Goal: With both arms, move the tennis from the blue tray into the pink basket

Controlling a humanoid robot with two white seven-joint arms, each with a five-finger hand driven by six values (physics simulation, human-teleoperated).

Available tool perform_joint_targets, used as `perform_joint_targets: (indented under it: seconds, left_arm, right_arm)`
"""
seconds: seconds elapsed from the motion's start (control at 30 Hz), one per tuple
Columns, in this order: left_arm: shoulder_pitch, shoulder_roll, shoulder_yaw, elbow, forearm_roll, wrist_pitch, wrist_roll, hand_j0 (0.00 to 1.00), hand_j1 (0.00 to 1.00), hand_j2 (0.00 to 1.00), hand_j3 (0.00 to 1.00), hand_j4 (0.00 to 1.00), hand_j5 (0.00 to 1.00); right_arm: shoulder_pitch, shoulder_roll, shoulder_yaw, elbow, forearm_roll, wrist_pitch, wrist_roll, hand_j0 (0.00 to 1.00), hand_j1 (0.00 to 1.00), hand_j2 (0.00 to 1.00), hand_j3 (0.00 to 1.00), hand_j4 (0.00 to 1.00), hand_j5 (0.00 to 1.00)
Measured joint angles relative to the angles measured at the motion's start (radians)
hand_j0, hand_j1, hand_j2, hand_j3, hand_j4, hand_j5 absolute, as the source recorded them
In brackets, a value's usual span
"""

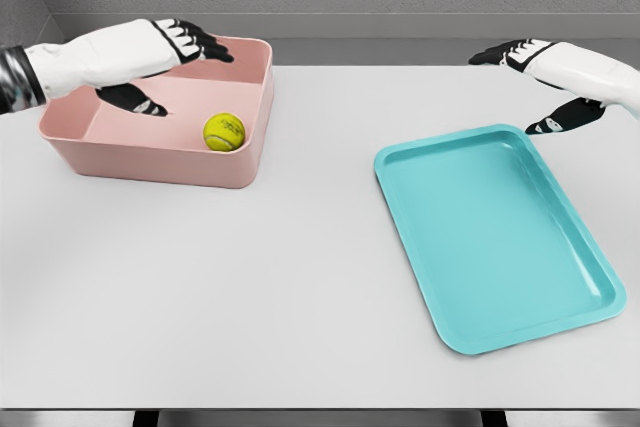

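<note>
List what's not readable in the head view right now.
- Pink basket rear interior: covered by left hand.
- Both forearms: cut off by the picture's side edges.
- Whether tennis ball touches the basket's near wall: unclear.
- Blue tray underside: hidden.
- Right hand palm: turned away.

My left arm comes in from nine o'clock, high on the left edge, its white forearm running almost level toward three o'clock. My left hand sits at about ten o'clock in my view, palm down, the black fingers stretched out and loosely spread toward three o'clock, the thumb hanging below toward five o'clock. It grips nothing. My right arm enters from three o'clock at the upper right edge. My right hand is at about two o'clock, palm down, fingers extended toward nine o'clock, the thumb dropped toward seven o'clock, slack and holding nothing.
</note>
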Motion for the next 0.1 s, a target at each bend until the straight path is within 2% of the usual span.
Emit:
perform_joint_targets:
  seconds: [0.03,0.1]
  left_arm:
    - [0.021,0.012,0.002,-0.008,0.003,0.0,0.001,1.0,1.0,1.0,1.0,1.0,1.0]
    - [0.028,0.036,0.006,-0.018,0.01,0.0,0.003,1.0,1.0,1.0,1.0,1.0,1.0]
  right_arm:
    - [0.0,0.0,0.0,0.0,0.0,0.0,0.0,1.0,1.0,1.0,1.0,1.0,1.0]
    - [0.0,0.0,0.0,0.001,0.0,0.0,0.0,1.0,1.0,1.0,1.0,1.0,1.0]
